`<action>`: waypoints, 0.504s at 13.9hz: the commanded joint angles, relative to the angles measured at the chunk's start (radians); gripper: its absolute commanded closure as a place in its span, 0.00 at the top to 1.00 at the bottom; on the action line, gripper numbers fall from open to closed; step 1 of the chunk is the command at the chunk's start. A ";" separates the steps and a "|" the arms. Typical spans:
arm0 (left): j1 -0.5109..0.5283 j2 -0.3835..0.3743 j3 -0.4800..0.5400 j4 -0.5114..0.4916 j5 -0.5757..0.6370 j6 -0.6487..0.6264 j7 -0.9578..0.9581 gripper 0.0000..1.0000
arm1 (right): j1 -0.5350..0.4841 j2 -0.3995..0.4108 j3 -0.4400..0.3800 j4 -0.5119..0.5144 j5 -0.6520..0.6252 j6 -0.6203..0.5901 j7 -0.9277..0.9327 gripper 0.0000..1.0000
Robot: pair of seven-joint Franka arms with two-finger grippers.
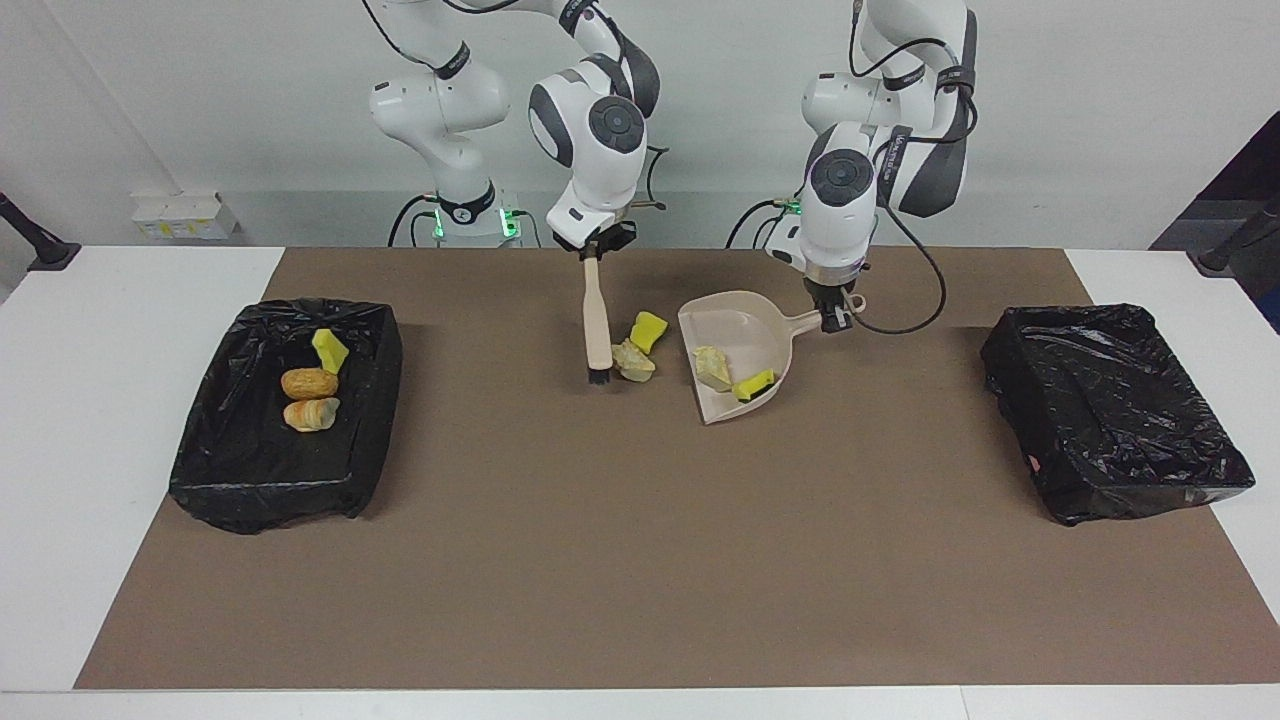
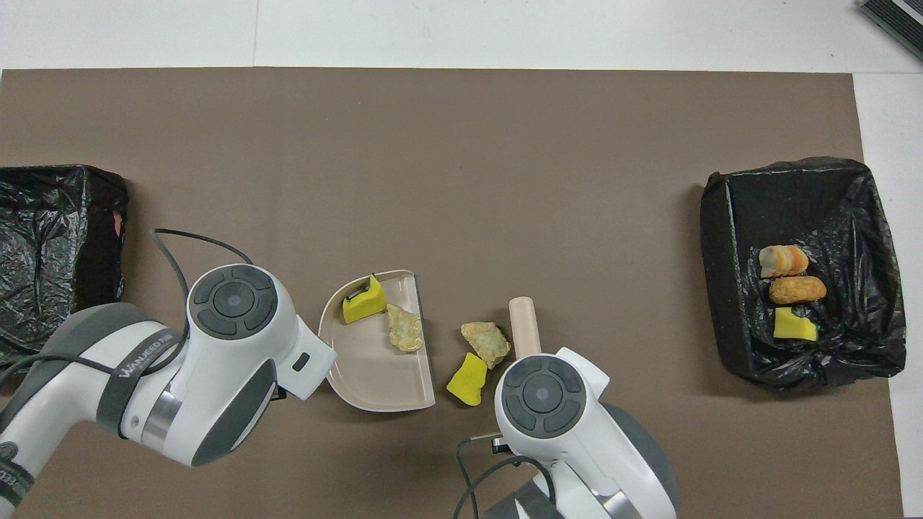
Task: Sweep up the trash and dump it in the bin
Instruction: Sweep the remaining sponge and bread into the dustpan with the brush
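My right gripper (image 1: pixel 593 245) is shut on the handle of a beige brush (image 1: pixel 597 325), bristles down at the mat. A tan lump (image 1: pixel 632 361) and a yellow chunk (image 1: pixel 648 331) of trash lie between the brush and the beige dustpan (image 1: pixel 735 325). My left gripper (image 1: pixel 833 318) is shut on the dustpan's handle. The pan holds a pale lump (image 1: pixel 712 368) and a yellow sponge piece (image 1: pixel 751 384). In the overhead view the loose lump (image 2: pixel 487 342) and yellow chunk (image 2: pixel 467 378) lie beside the pan (image 2: pixel 368 375). Both grippers are hidden there under their arms.
A black-lined bin (image 1: pixel 380 420) at the right arm's end holds a yellow chunk (image 1: pixel 329 350) and two tan bread lumps (image 1: pixel 309 382). A second black-lined bin (image 1: pixel 1110 410) stands at the left arm's end. A brown mat (image 1: pixel 600 550) covers the table.
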 commanded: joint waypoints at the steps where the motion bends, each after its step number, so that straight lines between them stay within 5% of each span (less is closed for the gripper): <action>1: -0.029 -0.044 0.002 -0.060 0.014 0.035 -0.049 0.00 | -0.009 -0.041 0.004 -0.096 0.033 0.075 -0.019 0.00; 7: -0.029 -0.042 0.002 -0.062 0.010 0.057 -0.065 0.00 | 0.069 0.033 0.008 -0.123 0.101 0.260 -0.010 0.00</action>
